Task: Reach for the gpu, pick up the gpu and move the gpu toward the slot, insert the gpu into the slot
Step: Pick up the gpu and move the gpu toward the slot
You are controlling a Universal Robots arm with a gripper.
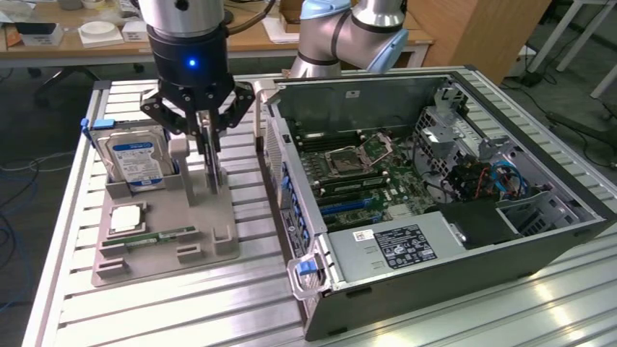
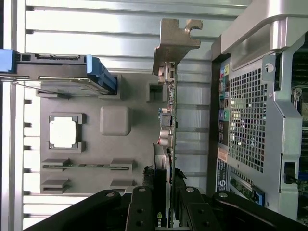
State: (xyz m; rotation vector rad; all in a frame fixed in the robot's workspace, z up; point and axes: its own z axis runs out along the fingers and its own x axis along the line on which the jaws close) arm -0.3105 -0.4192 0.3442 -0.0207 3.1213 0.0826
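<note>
The gpu (image 1: 209, 165) is a thin dark card standing on edge over the grey holder (image 1: 207, 242), beside the open computer case. My gripper (image 1: 205, 134) comes down on it from above, and its black fingers press both faces of the card's upper edge. In the wrist view the gpu (image 2: 171, 139) appears edge-on, its pale metal bracket (image 2: 175, 41) at the far end and my gripper (image 2: 169, 185) shut around the near end. Whether the card's lower edge still sits in the holder I cannot tell. The blue slot (image 1: 344, 207) lies on the motherboard inside the case.
A blue-labelled hard drive (image 1: 138, 160) stands in the holder on the exterior view's left of the card. A processor chip (image 1: 127, 217) and a green memory stick (image 1: 154, 237) lie in front. The case wall (image 1: 289, 195) rises close on the exterior view's right.
</note>
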